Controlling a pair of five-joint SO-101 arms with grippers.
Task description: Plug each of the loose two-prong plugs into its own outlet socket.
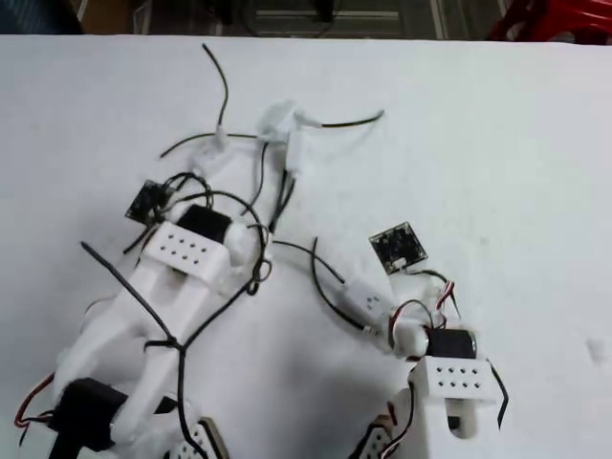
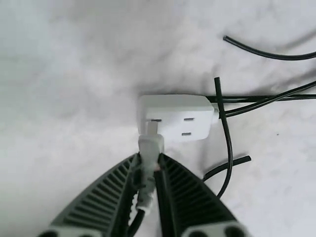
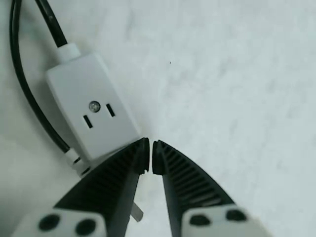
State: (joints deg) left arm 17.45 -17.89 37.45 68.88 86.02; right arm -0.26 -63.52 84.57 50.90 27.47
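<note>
my left claw point(image 2: 148, 160) is clenched on a white two-prong plug point(image 2: 150, 142), held straight out past the tips with its prongs at the near slots of a white outlet block point(image 2: 180, 114); i cannot tell how deep they sit. black cords point(image 2: 261, 98) leave the block's far end. my right claw point(image 3: 149, 157) is pinched together on nothing, tips all but touching, and a second outlet socket point(image 3: 91, 108) lies flat on the white table point(image 3: 237, 74) just ahead and to one side, its near corner against the claw.

White plug point(image 2: 149, 143), socket point(image 2: 175, 116); blk cords point(image 3: 49, 22); white table point(image 1: 497, 143)
</note>
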